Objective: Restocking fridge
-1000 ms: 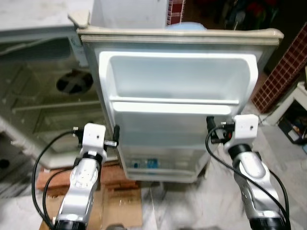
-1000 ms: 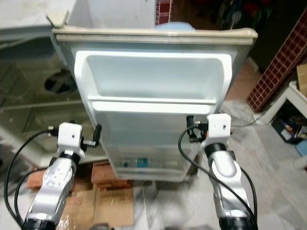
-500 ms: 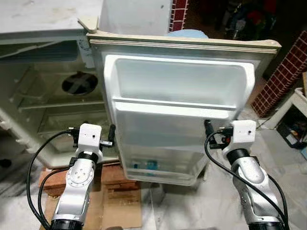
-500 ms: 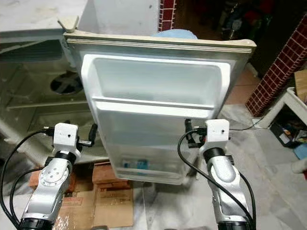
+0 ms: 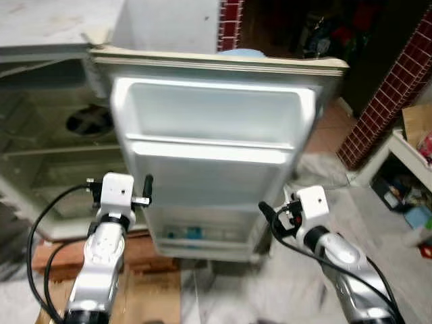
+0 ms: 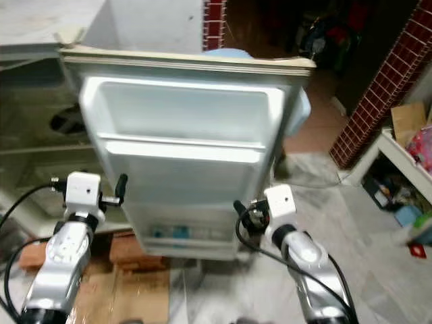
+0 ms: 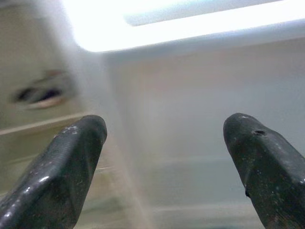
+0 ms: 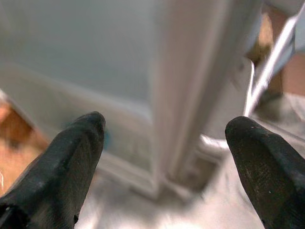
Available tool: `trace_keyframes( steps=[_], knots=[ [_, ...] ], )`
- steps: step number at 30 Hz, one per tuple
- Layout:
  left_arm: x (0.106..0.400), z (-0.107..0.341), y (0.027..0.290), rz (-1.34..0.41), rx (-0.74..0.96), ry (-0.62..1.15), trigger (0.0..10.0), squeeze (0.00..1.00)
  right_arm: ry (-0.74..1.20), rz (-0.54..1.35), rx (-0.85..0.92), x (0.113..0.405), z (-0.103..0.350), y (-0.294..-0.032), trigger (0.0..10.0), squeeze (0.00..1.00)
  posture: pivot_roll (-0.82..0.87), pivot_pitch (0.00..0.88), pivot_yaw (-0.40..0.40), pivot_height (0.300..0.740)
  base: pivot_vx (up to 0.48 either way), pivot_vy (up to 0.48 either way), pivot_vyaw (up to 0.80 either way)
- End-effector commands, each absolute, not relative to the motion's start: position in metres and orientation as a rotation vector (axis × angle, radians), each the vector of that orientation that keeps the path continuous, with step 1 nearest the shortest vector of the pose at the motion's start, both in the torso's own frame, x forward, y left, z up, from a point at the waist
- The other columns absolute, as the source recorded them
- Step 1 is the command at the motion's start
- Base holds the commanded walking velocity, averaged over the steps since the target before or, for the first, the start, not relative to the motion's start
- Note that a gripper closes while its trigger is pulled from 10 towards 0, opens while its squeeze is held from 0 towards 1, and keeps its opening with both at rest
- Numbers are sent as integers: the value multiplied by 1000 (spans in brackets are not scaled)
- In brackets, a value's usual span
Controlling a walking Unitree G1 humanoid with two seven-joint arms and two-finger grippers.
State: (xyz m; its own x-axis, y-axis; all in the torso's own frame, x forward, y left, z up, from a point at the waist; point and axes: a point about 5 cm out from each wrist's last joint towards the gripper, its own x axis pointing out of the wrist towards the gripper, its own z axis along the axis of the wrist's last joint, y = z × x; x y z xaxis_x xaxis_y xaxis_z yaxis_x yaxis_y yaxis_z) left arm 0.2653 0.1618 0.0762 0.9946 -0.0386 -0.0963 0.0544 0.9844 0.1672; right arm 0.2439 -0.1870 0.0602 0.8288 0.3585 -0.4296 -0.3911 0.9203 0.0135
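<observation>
Both arms raised forward, elbows bent. Left gripper (image 7: pixel 164 157) held higher, fingers (image 7: pixel 62 171) spread wide apart. Right gripper (image 8: pixel 164 152) lower, angled inward, fingers (image 8: pixel 259 164) likewise wide apart. Nothing held in either.

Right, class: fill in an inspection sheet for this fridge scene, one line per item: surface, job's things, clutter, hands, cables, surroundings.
Surface: pale marbled floor, with flattened cardboard and bricks under the fridge.
Job's things: fridge door stands open; upper door shelves bare; something small and blue sits in the bottom door shelf. Fridge body has glass shelves.
Clutter: boxes and coloured items at a low white shelf.
Hands: left hand open, at the door's hinge-side edge; right hand open, at the door's outer lower edge. Neither holds anything.
Cables: black cables loop along both forearms.
Surroundings: red brick-pattern wall; dark room behind.
</observation>
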Motion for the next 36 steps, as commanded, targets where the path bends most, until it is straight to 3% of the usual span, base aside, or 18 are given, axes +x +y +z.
trace_keyframes(
  steps=[1,6,10,17,36],
  knots=[
    [266,80,169,-29,193,79,10000,0,449,485,-62,244,63,-180,10000,0,-49,0,-3,740,0,-364,0],
    [266,80,169,-21,195,79,10000,0,489,588,-133,243,61,-187,10000,0,-43,0,-7,740,0,-367,0],
    [266,80,171,-11,201,79,10000,0,496,481,-195,259,62,-207,10000,0,-36,0,-10,740,0,-368,0],
    [265,81,173,-1,193,71,10000,0,471,446,-232,272,67,-218,10000,0,-32,0,-7,740,0,-206,0],
    [257,67,183,77,49,240,10000,0,186,241,-187,301,94,-202,10000,0,-10,0,-1,740,0,0,748]
  ],
)
